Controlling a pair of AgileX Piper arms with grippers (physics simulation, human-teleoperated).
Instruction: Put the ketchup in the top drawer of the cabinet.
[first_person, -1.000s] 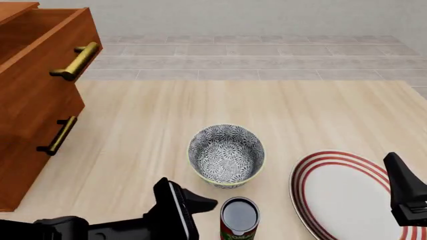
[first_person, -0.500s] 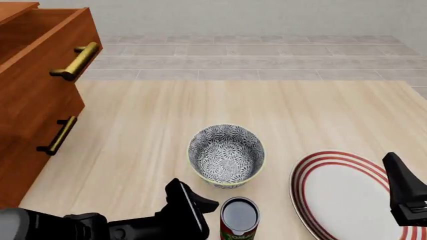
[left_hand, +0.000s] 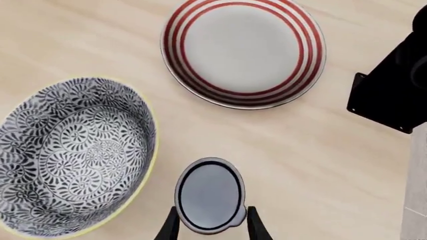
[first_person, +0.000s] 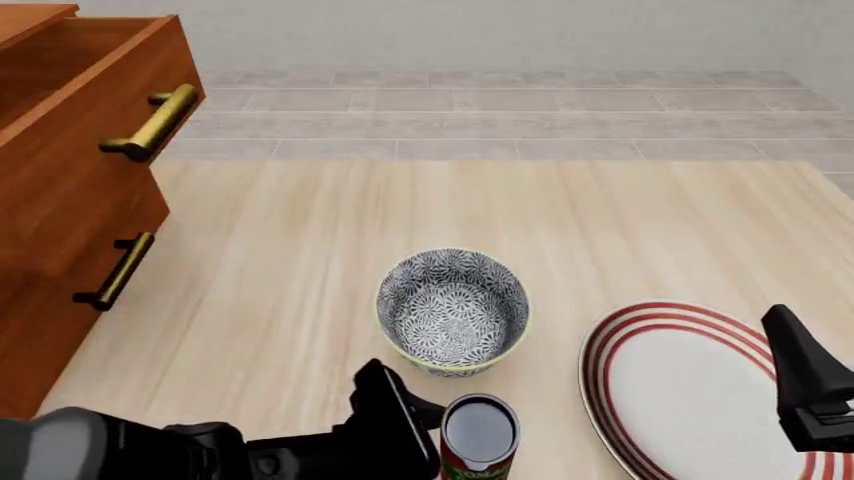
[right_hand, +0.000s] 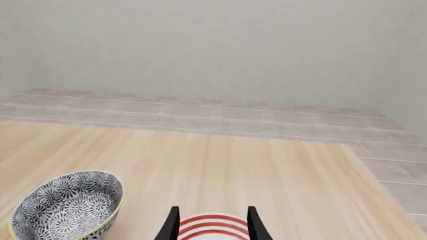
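The ketchup (first_person: 479, 436) stands upright at the near table edge, just in front of the grey patterned bowl (first_person: 451, 308). In the left wrist view its dark round top (left_hand: 209, 195) sits between my two fingers. My left gripper (first_person: 424, 420) is open, with one finger on each side of the ketchup; I cannot tell whether they touch it. The cabinet (first_person: 60, 210) stands at the far left, its top drawer (first_person: 80, 80) pulled out, brass handle (first_person: 154, 122) toward me. My right gripper (first_person: 801, 385) is open and empty above the plate.
A white plate with red rings (first_person: 627, 325) lies to the right of the ketchup and also shows in the left wrist view (left_hand: 313, 50). The bowl (left_hand: 73, 155) is close beside the ketchup. The right arm (left_hand: 393, 90) hangs past the plate. A lower drawer handle (first_person: 114, 272) juts out.
My left arm has moved right toward the ketchup, and its fingers now stand on either side of it. The right arm and the objects have not moved.
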